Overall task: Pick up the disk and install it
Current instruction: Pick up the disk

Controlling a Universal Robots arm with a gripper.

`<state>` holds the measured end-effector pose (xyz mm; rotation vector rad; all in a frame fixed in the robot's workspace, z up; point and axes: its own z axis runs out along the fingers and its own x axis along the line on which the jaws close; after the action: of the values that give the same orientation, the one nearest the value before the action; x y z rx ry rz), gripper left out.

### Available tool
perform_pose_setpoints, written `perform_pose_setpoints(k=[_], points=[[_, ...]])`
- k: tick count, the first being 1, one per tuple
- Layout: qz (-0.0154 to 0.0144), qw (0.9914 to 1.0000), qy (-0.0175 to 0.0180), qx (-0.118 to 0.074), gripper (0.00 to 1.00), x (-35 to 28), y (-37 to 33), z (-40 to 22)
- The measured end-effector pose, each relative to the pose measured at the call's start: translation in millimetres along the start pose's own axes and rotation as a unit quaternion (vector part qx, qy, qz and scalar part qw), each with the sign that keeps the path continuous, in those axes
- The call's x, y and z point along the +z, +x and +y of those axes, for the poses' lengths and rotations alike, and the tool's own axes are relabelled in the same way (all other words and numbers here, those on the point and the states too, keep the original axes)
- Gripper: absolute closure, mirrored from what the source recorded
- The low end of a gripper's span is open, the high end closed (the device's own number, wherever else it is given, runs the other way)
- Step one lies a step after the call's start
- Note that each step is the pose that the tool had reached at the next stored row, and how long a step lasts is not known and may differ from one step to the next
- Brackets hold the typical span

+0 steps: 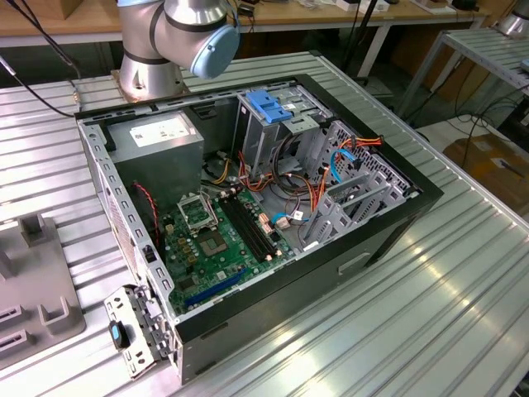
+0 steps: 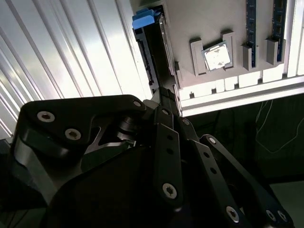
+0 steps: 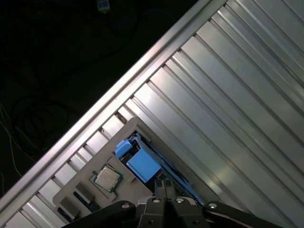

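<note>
disk (image 3: 142, 164): silver-grey metal hard drive, blue plastic carrier, on edge in grey slotted holder (image 2: 209, 23)
gripper (image 3: 165, 190): black, over the holder, by the disk; shut, holding nothing

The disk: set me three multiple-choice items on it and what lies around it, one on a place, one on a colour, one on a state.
1. Where is the disk?
A) in a slot of the grey holder tray on the ribbed table
B) inside the drive cage
C) lying on the floor

2. What colour is the disk's carrier?
A) red
B) yellow
C) blue

3. How is the computer case?
A) closed
B) lying on its side, open, with the motherboard exposed
C) upright with its panel on

Answers:
1 A: both wrist views show it set in the tray, beside a processor chip.
2 C: the bright blue plastic shows in both wrist views.
3 B: the exterior view looks straight into its open side.
</note>
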<state>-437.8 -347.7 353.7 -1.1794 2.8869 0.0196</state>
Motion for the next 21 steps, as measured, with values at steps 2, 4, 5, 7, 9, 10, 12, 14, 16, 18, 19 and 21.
perform_pose_setpoints(k=[2,4,5,7,9,10,12,14,16,18,19,21], points=[[0.0,1.0,0.0,-0.001,0.89,0.0,0.0,0.0],[0.0,0.99998,-0.0002,-0.007,0.89,0.0,0.0,0.0],[0.0,0.99994,-0.0003,-0.011,0.89,0.0,0.0,0.0],[0.0001,0.99964,-0.0007,-0.027,0.89,0.0,0.0,0.0],[0.0001,0.99911,-0.0011,-0.042,0.89,0.0,0.0,0.0],[0.0001,0.99874,-0.0013,-0.05,0.89,0.0,0.0,0.0],[0.0002,0.99864,-0.0014,-0.052,0.89,-0.1,0.0,0.0],[0.0001,0.99864,-0.0013,-0.052,0.89,0.0,0.0,0.0],[0.0001,0.99864,-0.0013,-0.052,0.89,0.0,0.0,0.0],[0.0001,0.99864,-0.0013,-0.052,0.89,0.0,0.0,0.0],[0.0001,0.99864,-0.0013,-0.052,0.89,0.0,0.0,0.0],[0.0001,0.99864,-0.0013,-0.052,0.89,0.0,0.0,0.0]])
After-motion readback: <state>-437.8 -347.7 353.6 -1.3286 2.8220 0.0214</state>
